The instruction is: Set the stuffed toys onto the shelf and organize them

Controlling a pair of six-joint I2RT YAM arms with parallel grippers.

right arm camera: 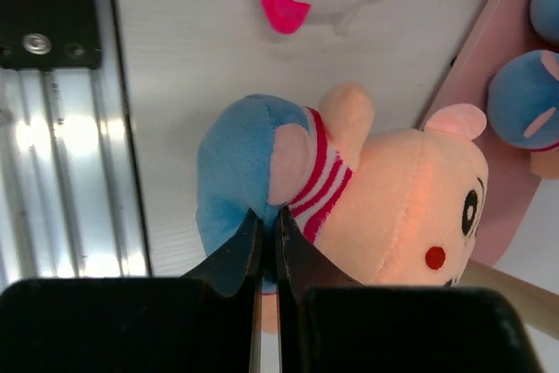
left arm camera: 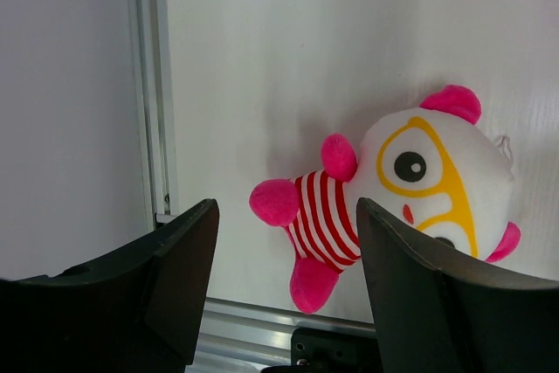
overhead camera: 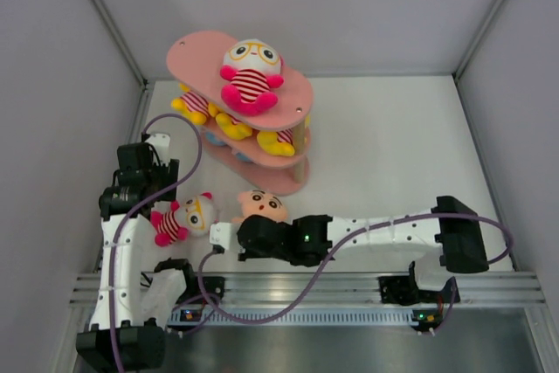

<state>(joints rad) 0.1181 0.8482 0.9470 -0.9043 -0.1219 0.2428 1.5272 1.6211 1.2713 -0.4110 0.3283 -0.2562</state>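
**A:** While the right gripper [right arm camera: 268, 220] sits low by the shelf [overhead camera: 203, 51], what is it doing?

**B:** Its fingers are pinched almost together on the blue shorts of the peach-faced toy [overhead camera: 261, 206]. That toy is held up off the table [overhead camera: 393, 146] just in front of the shelf's lowest board, with its head towards the shelf.

**A:** And the left gripper [left arm camera: 286, 211]?

**B:** It is spread wide and grasps nothing. It hangs over a pink-limbed toy [left arm camera: 410, 181] with yellow glasses, which lies face up in front of the shelf and off to its left (near the peach-faced one, apparently not touching).

**A:** What is on the shelf itself?

**B:** A second glasses toy [overhead camera: 251, 72] sits on the top board, and yellow-bodied toys [overhead camera: 194, 104] lie on the middle board, poking out past its edge
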